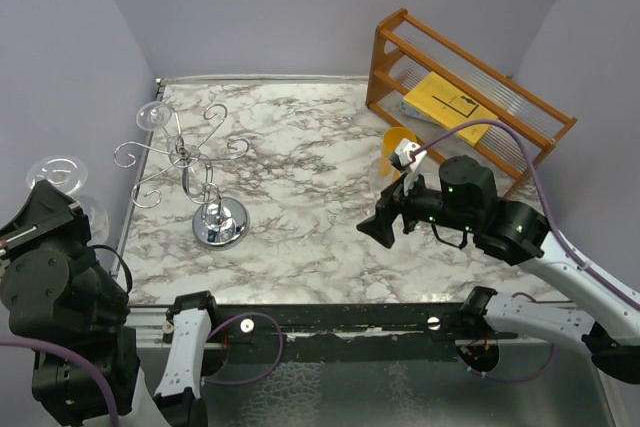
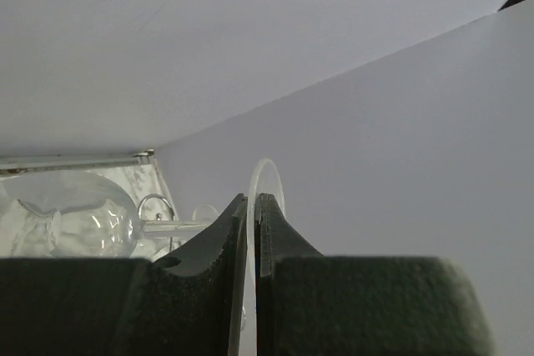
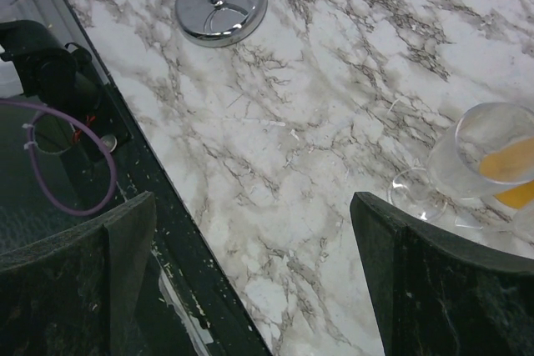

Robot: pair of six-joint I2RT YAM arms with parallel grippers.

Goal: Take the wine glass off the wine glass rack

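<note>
- Left wrist view is showing the left gripper [image 2: 252, 206] with its jaws almost together, pinching the thin round foot of the wine glass [image 2: 71, 223]. The stem and bowl are lying sideways to the left of the fingers.
- Top view is placing that glass at the left edge of the table [image 1: 300, 147], close to the wall [image 1: 60, 67]. It is apparently sitting apart from the curled arms of the wine glass rack [image 1: 190, 162].
- Only the foot's rim is being gripped, so the bowl's weight could be twisting the glass loose and dropping it. An outward swing risks knocking the wall, and an inward one risks catching a rack arm.
- Right gripper [image 3: 253, 206] is hanging over the marble with its jaws wide apart, holding nothing.
- Only the left wrist view is revealing the pinch itself. Only the top view is showing another clear glass [image 1: 155, 115] at the rack's far arm.
</note>
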